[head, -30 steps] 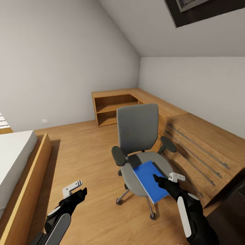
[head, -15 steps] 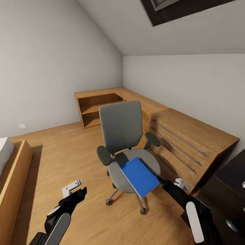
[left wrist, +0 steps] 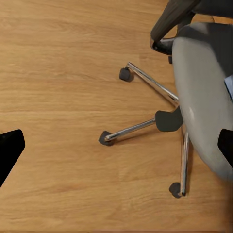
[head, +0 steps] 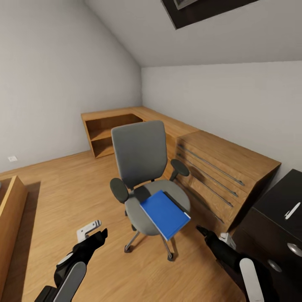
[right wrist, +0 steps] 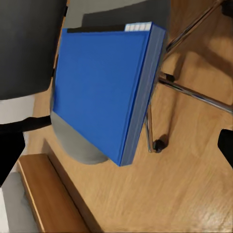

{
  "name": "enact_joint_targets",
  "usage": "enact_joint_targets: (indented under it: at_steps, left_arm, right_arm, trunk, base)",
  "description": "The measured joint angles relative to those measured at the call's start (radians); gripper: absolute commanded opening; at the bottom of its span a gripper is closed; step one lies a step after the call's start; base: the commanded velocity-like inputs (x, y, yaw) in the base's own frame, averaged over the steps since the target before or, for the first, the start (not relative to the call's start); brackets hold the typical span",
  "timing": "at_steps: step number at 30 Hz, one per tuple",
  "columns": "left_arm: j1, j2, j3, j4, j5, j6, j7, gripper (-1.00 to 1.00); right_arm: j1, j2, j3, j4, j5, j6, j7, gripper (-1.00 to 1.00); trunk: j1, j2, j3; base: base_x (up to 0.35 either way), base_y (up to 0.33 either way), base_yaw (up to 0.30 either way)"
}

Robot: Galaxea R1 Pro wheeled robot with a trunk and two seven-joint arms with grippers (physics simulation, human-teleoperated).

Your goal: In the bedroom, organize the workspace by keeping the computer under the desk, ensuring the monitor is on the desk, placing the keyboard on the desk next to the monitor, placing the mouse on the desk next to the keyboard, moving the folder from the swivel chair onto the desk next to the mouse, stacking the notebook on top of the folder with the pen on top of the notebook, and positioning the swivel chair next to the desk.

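The grey swivel chair stands on the wood floor in the middle of the head view, its back toward the low cabinets. The bright blue folder lies flat on the front of its seat, one corner overhanging. My right gripper hovers open a short way in front and to the right of that corner, touching nothing. The right wrist view looks down on the folder between the spread fingers. My left gripper is open, high over the floor, left of the chair's chrome base.
Low light-wood cabinets with long rail handles run along the right wall behind the chair, ending in an open shelf unit in the corner. A dark drawer cabinet stands at the near right. A wooden bed frame edges the left.
The camera has swung right, so the whole picture slid left and the dark cabinet came into view. My right gripper, earlier over the folder's near corner, now sits apart from it.
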Motion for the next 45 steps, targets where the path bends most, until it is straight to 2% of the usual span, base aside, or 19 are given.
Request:
enact_joint_targets:
  at_steps: [5, 13, 17, 18, 20, 25, 28, 30, 31, 35, 39, 43, 45]
  left_arm:
    - [0.000, 0.000, -0.002, -0.007, 0.044, 0.002, 0.000, 1.00]
    - [0.000, 0.001, -0.002, -0.009, 0.055, 0.004, 0.004, 1.00]
    - [0.000, 0.001, -0.003, -0.009, 0.056, 0.005, 0.007, 1.00]
    - [0.000, 0.001, -0.003, -0.009, 0.057, 0.006, 0.007, 1.00]
    - [0.000, 0.000, -0.003, -0.009, 0.057, 0.006, 0.008, 1.00]
    - [0.000, 0.000, -0.003, -0.009, 0.057, 0.007, 0.007, 1.00]
    - [0.000, 0.000, -0.004, -0.009, 0.057, 0.007, 0.008, 1.00]
    - [0.000, 0.000, -0.004, -0.009, 0.057, 0.007, 0.008, 1.00]
    - [0.000, 0.000, -0.004, -0.009, 0.057, 0.008, 0.008, 1.00]
    - [0.000, 0.000, -0.004, -0.009, 0.057, 0.007, 0.008, 1.00]
    - [0.000, 0.000, -0.004, -0.009, 0.057, 0.008, 0.008, 1.00]
    - [0.000, 0.004, -0.001, -0.009, 0.057, 0.009, 0.008, 1.00]
    - [0.000, 0.004, -0.002, -0.009, 0.057, 0.008, 0.008, 1.00]
  right_arm:
    - [0.000, 0.000, 0.001, 0.049, -0.001, -0.004, 0.014, 1.00]
    - [-0.001, 0.003, 0.005, 0.065, 0.001, -0.040, 0.016, 1.00]
    - [-0.001, 0.005, 0.006, 0.072, 0.004, -0.096, 0.016, 1.00]
    - [0.000, 0.004, 0.008, 0.123, 0.005, -0.154, 0.018, 1.00]
    - [-0.001, 0.003, 0.008, 0.153, 0.002, -0.168, 0.020, 1.00]
    - [-0.002, 0.000, 0.007, 0.208, 0.006, -0.178, 0.128, 1.00]
    - [-0.008, -0.031, 0.013, 0.304, 0.010, -0.180, 0.224, 1.00]
    - [-0.017, -0.057, 0.037, 0.368, 0.011, -0.180, 0.302, 1.00]
    - [-0.019, -0.062, 0.046, 0.377, 0.011, -0.179, 0.319, 1.00]
    - [-0.026, -0.077, 0.124, 0.404, 0.011, -0.179, 0.428, 1.00]
    - [-0.027, -0.076, 0.145, 0.407, 0.011, -0.180, 0.451, 1.00]
    - [-0.028, -0.072, 0.151, 0.407, 0.010, -0.189, 0.455, 1.00]
    - [-0.028, -0.066, 0.153, 0.406, 0.010, -0.217, 0.457, 1.00]
  trunk:
    - [0.019, -0.035, -0.016]
    - [0.050, -0.091, -0.041]
    - [0.065, -0.119, -0.053]
    - [0.069, -0.126, -0.056]
    - [0.077, -0.140, -0.063]
    - [0.096, -0.175, -0.078]
    - [0.107, -0.196, -0.088]
    - [0.115, -0.210, -0.094]
    - [0.119, -0.217, -0.097]
    - [0.134, -0.245, -0.110]
    - [0.150, -0.273, -0.122]
    - [0.165, -0.301, -0.135]
    - [0.173, -0.315, -0.141]
  base:
    - [0.000, 0.000, -0.002]
    - [0.000, 0.000, 0.000]
    - [0.000, 0.000, 0.000]
    - [0.000, 0.000, 0.000]
    - [0.000, 0.000, 0.000]
    - [0.000, 0.000, 0.000]
    - [0.000, 0.000, 0.000]
    - [0.000, 0.000, 0.000]
    - [0.000, 0.000, 0.000]
    - [0.000, 0.000, 0.000]
    - [0.000, 0.000, 0.000]
    - [0.000, 0.000, 0.000]
    - [0.000, 0.000, 0.000]
